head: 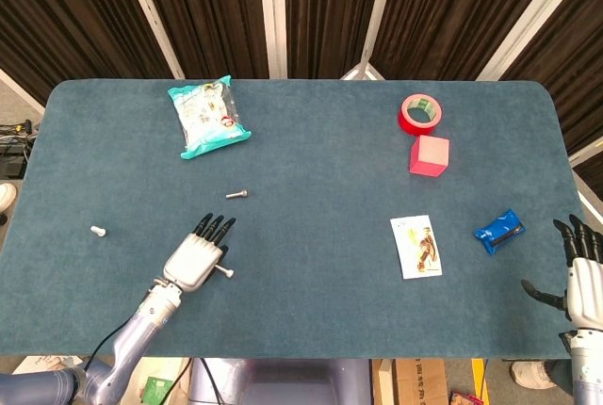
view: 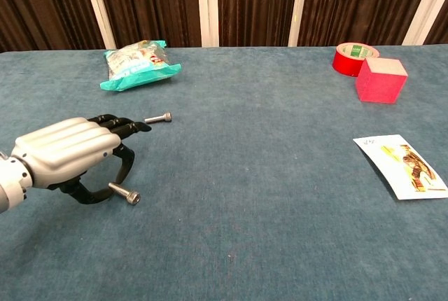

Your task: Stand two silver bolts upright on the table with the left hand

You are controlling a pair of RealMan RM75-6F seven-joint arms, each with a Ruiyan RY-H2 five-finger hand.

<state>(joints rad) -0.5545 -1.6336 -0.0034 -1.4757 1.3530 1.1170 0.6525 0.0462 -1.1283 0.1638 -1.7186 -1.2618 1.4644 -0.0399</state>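
Here the left hand (view: pixel 66 150) pinches a tilted silver bolt (view: pixel 124 193) just nearer than the second bolt (view: pixel 158 117); beyond that lies the snack bag (view: pixel 136 63). The right hand (head: pixel 582 278) hangs spread, holding nothing.

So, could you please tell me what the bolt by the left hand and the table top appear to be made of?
The bolt beside the left hand looks like bare metal: silvery, with a bright glint. The table top seems covered in teal felt or short carpet: matte and faintly fuzzy.
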